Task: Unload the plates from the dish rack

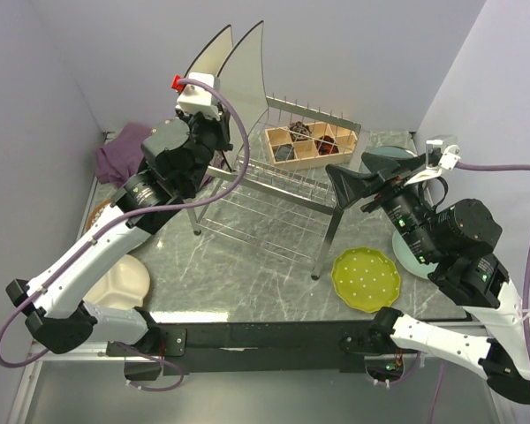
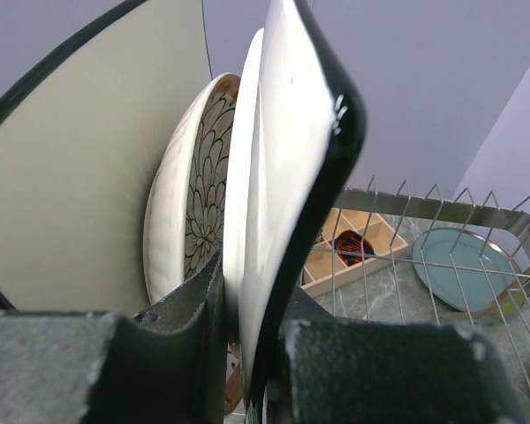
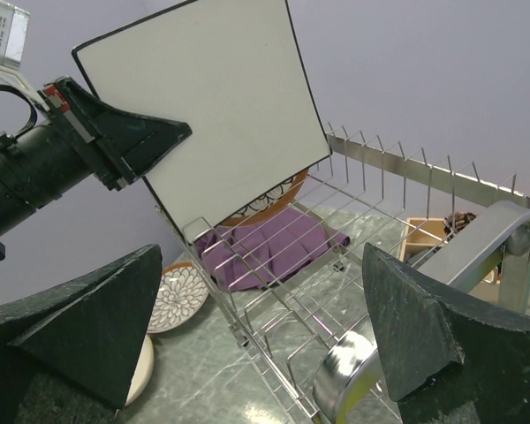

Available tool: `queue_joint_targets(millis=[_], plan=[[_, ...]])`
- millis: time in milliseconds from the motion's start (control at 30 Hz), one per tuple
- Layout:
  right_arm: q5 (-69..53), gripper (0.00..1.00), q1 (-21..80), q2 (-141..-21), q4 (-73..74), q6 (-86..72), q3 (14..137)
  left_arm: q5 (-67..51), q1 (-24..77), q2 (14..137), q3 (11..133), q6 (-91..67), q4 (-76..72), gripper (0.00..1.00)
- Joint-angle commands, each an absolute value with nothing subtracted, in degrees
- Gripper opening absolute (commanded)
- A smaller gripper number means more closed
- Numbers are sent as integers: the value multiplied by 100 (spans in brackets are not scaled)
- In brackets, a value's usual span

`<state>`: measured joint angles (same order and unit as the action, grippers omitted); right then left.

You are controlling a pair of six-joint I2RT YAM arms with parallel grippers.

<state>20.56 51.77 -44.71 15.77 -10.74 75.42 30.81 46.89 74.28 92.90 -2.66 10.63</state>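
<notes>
The silver dish rack [image 1: 274,199] stands mid-table. Two large cream square plates stand upright at its far left end. My left gripper [image 1: 219,132] is shut on the edge of the nearer one [image 1: 247,75]; in the left wrist view the fingers [image 2: 252,300] pinch its black-rimmed edge [image 2: 287,177]. The other square plate [image 2: 88,177] and a brown-rimmed patterned round plate [image 2: 199,203] stand just behind. My right gripper [image 1: 353,187] is open and empty at the rack's right end [image 3: 263,265]; the held plate [image 3: 212,115] has its lower edge at the tines.
A yellow-green plate [image 1: 367,278] lies front right, teal plates [image 1: 393,159] at the right. A cream plate [image 1: 124,283] and a flower-patterned plate [image 3: 177,296] lie at the left. A purple cloth [image 1: 119,159] lies left of the rack and a wooden compartment box [image 1: 309,146] sits behind it.
</notes>
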Motion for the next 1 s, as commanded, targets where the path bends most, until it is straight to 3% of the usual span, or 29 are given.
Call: queue_joint_targets(millis=[0,967], plan=[[2127,100,5203,-4535,1318,-976,7532,2312,4825,6996,9650,-729,-536,1],[2109,100,5203,-4623,1318,-1028,7576,1952,4825,6706,9571,-1186,-774,1]])
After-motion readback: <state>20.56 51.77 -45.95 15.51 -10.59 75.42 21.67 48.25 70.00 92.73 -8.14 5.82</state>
